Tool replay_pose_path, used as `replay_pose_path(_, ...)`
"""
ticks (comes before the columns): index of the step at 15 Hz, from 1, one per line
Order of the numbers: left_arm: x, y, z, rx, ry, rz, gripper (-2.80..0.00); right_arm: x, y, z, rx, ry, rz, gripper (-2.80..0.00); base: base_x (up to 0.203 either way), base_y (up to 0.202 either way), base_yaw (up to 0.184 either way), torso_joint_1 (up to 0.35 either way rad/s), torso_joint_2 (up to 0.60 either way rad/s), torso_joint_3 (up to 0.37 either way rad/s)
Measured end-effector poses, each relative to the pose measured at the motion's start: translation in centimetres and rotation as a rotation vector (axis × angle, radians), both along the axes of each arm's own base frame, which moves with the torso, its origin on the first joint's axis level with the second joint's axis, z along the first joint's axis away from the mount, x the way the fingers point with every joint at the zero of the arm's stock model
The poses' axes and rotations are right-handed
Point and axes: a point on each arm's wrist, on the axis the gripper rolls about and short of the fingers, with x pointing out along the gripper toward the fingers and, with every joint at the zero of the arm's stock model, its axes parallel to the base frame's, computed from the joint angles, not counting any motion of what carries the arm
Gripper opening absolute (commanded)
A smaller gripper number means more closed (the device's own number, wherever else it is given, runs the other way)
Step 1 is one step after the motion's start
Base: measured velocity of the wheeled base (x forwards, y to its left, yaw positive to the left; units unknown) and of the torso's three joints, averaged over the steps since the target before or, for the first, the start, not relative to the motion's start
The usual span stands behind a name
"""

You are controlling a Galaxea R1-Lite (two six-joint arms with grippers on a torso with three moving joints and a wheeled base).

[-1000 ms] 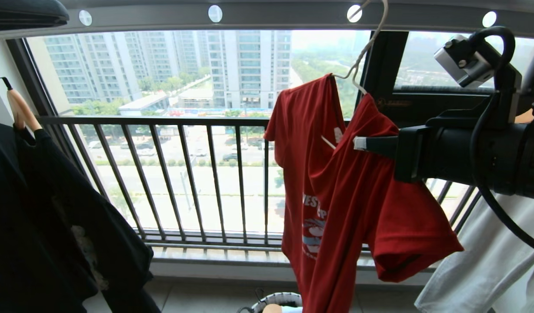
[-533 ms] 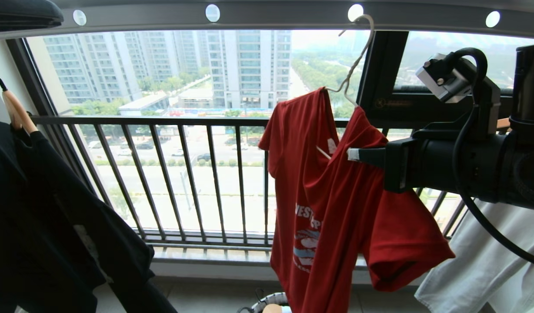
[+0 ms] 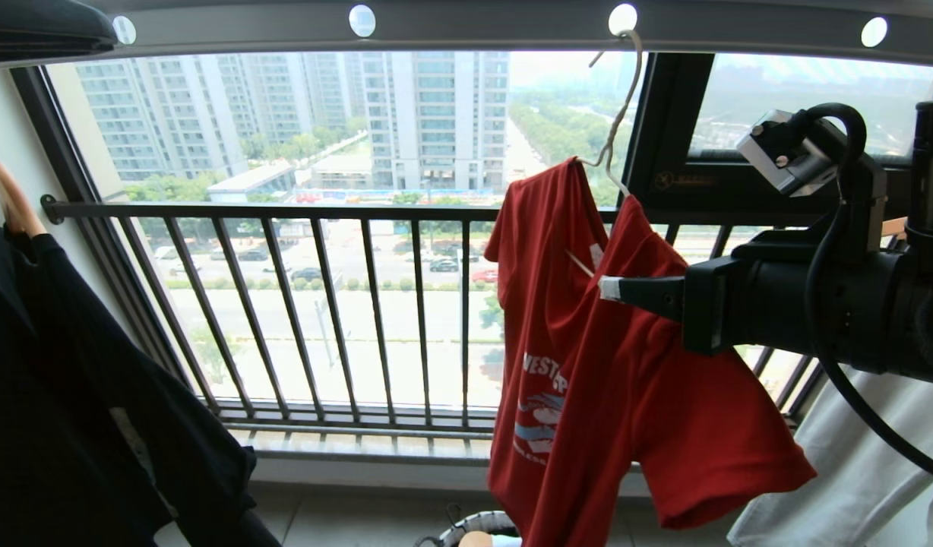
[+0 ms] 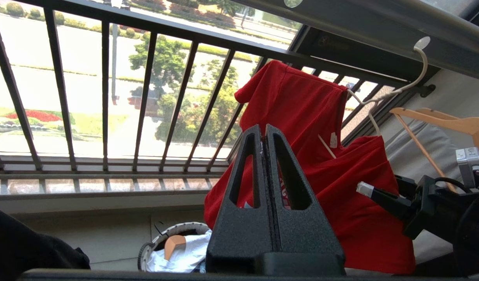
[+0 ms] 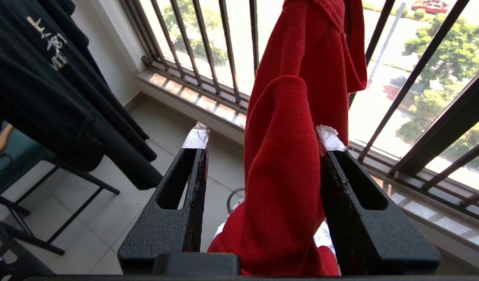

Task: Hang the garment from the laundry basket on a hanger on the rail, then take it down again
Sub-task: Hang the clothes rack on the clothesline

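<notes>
The garment (image 3: 611,395), a red T-shirt, hangs on the thin white hanger (image 3: 624,106), whose hook sits in a hole of the grey rail (image 3: 482,26). My right gripper (image 3: 612,289) is level at the shirt's shoulder. In the right wrist view it (image 5: 263,136) stands open around a fold of the red garment (image 5: 290,168), which touches one finger only. The left gripper (image 4: 263,127) is shut and empty, high up to the left of the garment (image 4: 341,187). The laundry basket (image 3: 478,523) stands on the floor below the shirt.
A black shirt (image 3: 71,395) on a wooden hanger (image 3: 11,205) hangs at the left and a white garment (image 3: 854,471) at the right. The dark window railing (image 3: 322,304) runs behind. White cloth (image 4: 181,253) lies in the basket.
The right gripper's jaws have spread apart and released the shirt's shoulder. The hanger hook has settled into the rail's hole, and the shirt has swung slightly right.
</notes>
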Motion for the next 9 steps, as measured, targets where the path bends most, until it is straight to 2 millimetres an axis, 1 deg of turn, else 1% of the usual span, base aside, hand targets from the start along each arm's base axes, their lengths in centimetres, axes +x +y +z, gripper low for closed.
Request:
replay_pose_path(2,0.1,-0.1,-0.2,0.008,0.007,-0.003,-2.80,-1.0,-0.7,-0.6,-0.009,0.011,0.002,0.00,0.000,0.000,0.000,0.000,0.00,0.000)
replay_pose_path(5,0.2,-0.3,-0.3,0.011,0.010,-0.004,-2.80,-2.4,-1.8,-2.3,-0.033,0.044,0.000,0.00,0.000,0.000,0.000,0.000,0.00,0.000)
replay_pose_path(9,0.3,-0.3,-0.3,0.013,0.013,-0.005,-2.80,-3.6,-2.7,-4.4,-0.061,0.090,-0.001,0.00,0.000,0.000,0.000,0.000,0.00,0.000)
